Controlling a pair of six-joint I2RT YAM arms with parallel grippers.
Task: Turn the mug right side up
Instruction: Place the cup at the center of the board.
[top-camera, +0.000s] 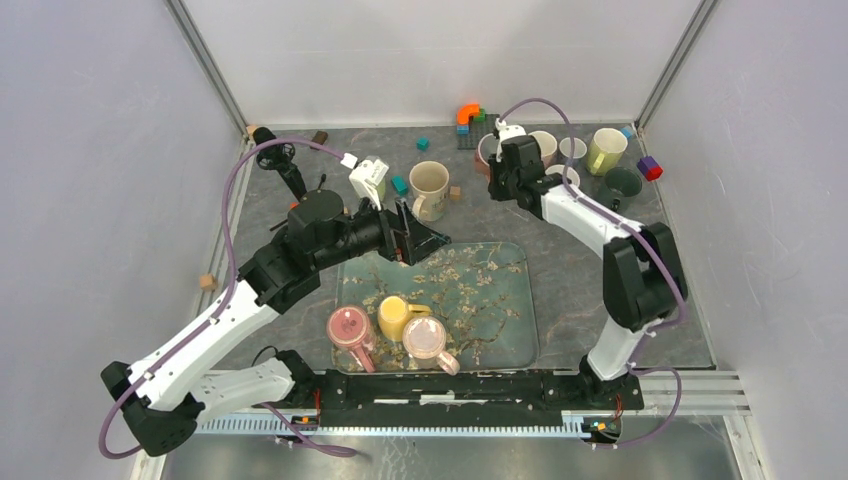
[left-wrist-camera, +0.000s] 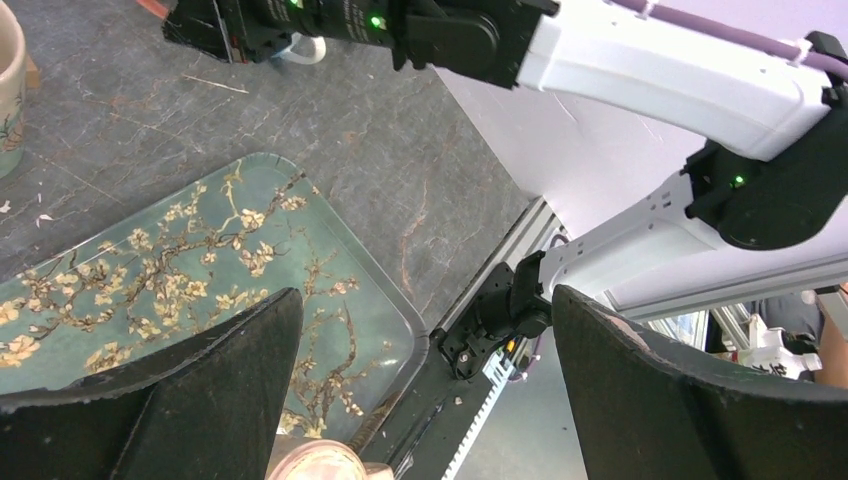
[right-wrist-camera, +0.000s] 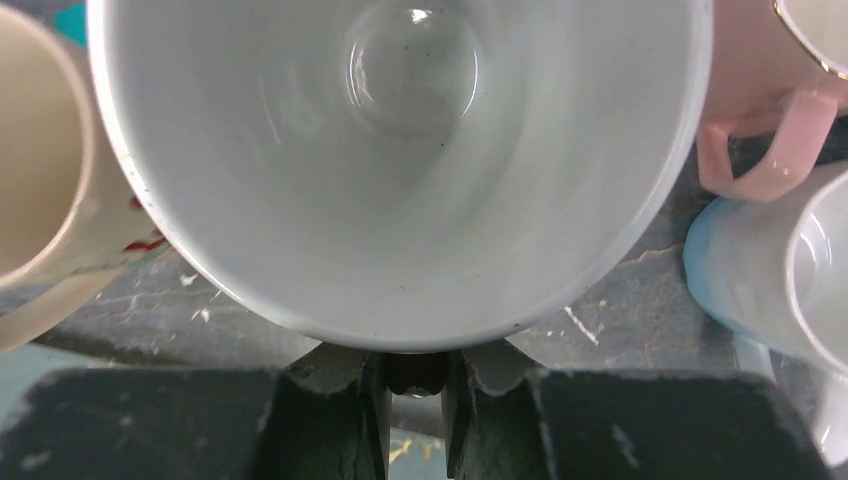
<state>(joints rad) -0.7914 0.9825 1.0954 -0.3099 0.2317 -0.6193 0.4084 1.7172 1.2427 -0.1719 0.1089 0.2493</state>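
Overall, marbled grey table (top-camera: 568, 292), pale walls (top-camera: 100, 150)

Colour-wise, the tray (top-camera: 500, 300) is teal with a pale blossom-branch print, the table (top-camera: 580, 240) is dark grey marble-look, there's a yellow mug (top-camera: 398, 317) and two pink mugs (top-camera: 347, 328) (top-camera: 425, 338), the white mug (right-wrist-camera: 400, 250) is glossy white inside, and the cream mug (right-wrist-camera: 40, 150) has red marks, I think.

A blossom-patterned tray (top-camera: 500, 300) is laid on the table (top-camera: 570, 290); a pink mug (top-camera: 347, 328), a yellow mug (top-camera: 396, 315) and a second pink mug (top-camera: 424, 338) are grouped at its near-left corner.
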